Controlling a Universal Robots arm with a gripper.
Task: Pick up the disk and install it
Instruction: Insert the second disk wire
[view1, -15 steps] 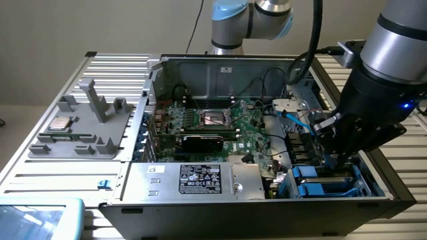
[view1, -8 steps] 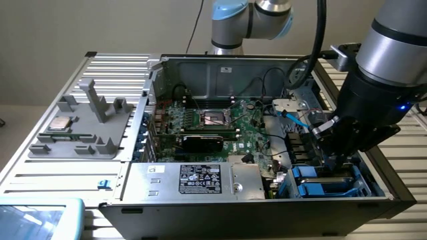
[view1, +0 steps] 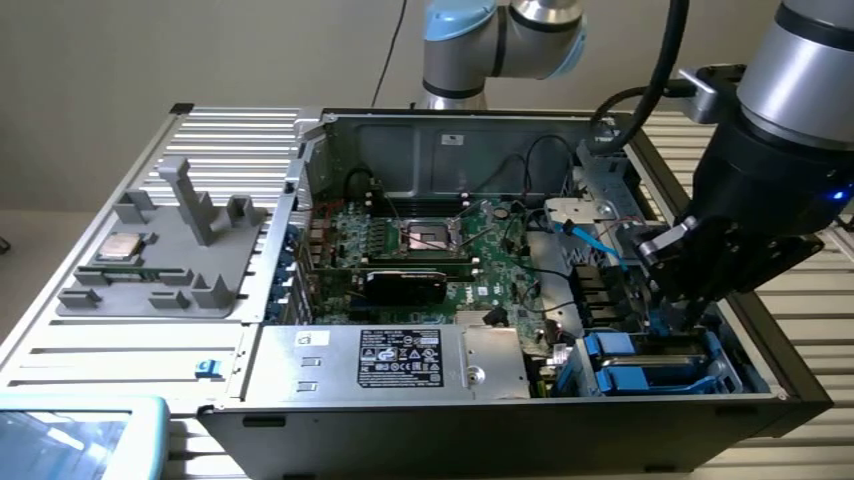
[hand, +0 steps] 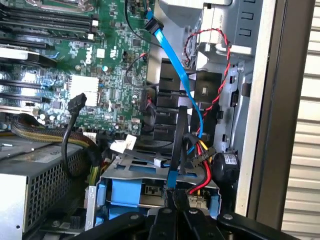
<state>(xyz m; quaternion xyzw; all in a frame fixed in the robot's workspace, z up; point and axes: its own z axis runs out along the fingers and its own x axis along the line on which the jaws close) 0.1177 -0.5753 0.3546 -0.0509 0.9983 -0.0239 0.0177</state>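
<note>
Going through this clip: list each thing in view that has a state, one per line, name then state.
tool: shut, lowered inside the case above the drive bay.
disk: seated in the drive bay with its blue rails, not held.
computer case: side panel off, interior exposed.
CPU socket: uncovered, no cooler on it.
small chip: lying on the grey fixture beside the case.
blue cable: plugged in at its upper end.

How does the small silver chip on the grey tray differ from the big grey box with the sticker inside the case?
The chip is small, square and shiny; the box is large, long and dull grey. The chip rests outside the computer case on the grey tray, toward the exterior view's left; the box is mounted inside along the case's near wall. The box carries a black-and-white sticker; the chip shows none. Both lie flat.
</note>
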